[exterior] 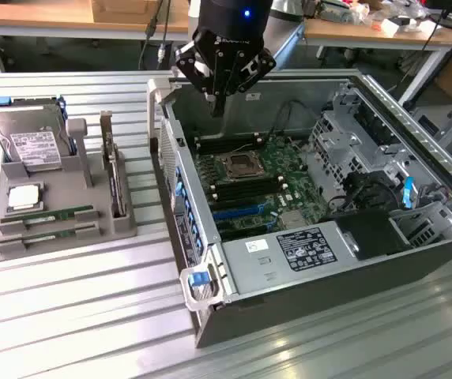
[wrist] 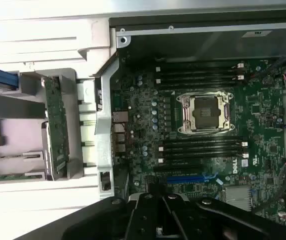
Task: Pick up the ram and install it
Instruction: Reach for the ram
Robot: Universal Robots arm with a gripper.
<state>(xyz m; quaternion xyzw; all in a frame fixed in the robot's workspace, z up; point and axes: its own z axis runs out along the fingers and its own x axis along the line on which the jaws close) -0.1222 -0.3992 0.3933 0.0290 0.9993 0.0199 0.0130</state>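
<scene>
Two thin green sticks lie side by side in the grey tray [exterior: 68, 245] at the exterior view's left: one ram stick [exterior: 50, 215] and a like one [exterior: 48, 232] just in front of it. I cannot tell which is the task's ram. My gripper [exterior: 218, 99] hangs shut and empty above the back left corner of the open computer case [exterior: 289, 284], well apart from the tray. In the wrist view the gripper [wrist: 159, 217] is over the motherboard [wrist: 143, 110], near the black memory slots [wrist: 203, 147] beside the CPU socket [wrist: 205, 114].
The tray also holds a hard drive [exterior: 32, 146], a square chip [exterior: 23, 197] and an upright dark card [exterior: 114, 178]. The case's raised walls, drive cages [exterior: 352, 142] and cables surround the board. Slatted metal table [exterior: 76, 316] lies in front.
</scene>
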